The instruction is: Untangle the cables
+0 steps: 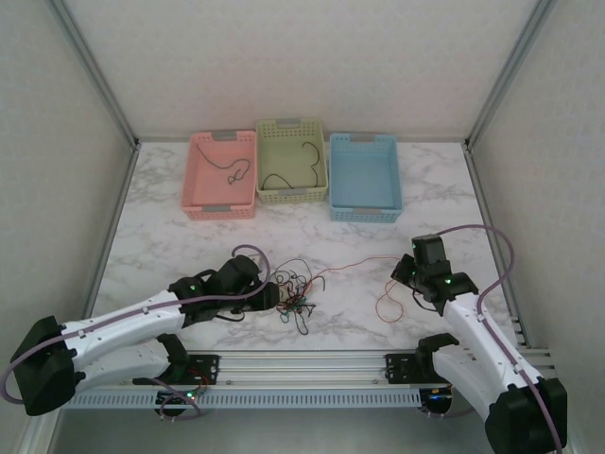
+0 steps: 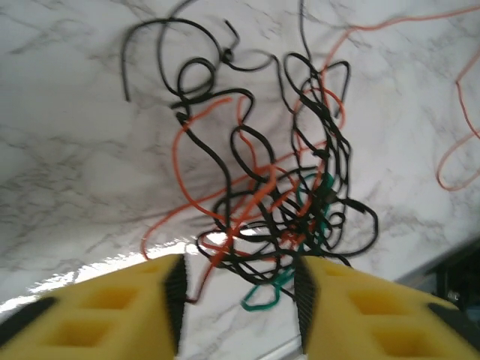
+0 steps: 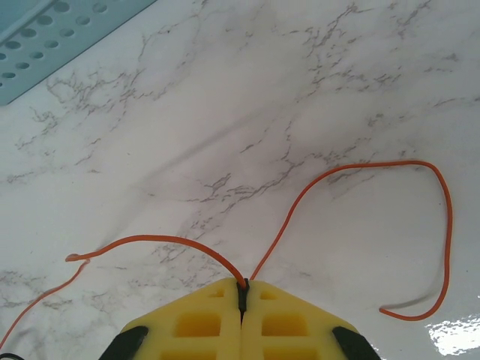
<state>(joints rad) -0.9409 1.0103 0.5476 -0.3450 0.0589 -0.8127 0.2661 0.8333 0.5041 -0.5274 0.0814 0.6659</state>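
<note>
Left gripper [image 2: 238,296] stood partly open, its yellow fingers [image 2: 112,307] apart, low over the table [image 1: 189,246]. The tangle [image 2: 285,202] of black, orange and green strands lay directly ahead of its tips, and the nearest loops reached into the gap between the jaws. No strand was pinched.

Right gripper [image 3: 242,289] was fully closed on the orange cable [image 3: 337,176], nipped at the very fingertips. From the grip, one run curved away to its left and the other looped to its right, slack on the marble.

Well beyond both grippers, the pink basket [image 1: 219,210] and green basket [image 1: 291,197] each held one dark cable [image 1: 236,173].
</note>
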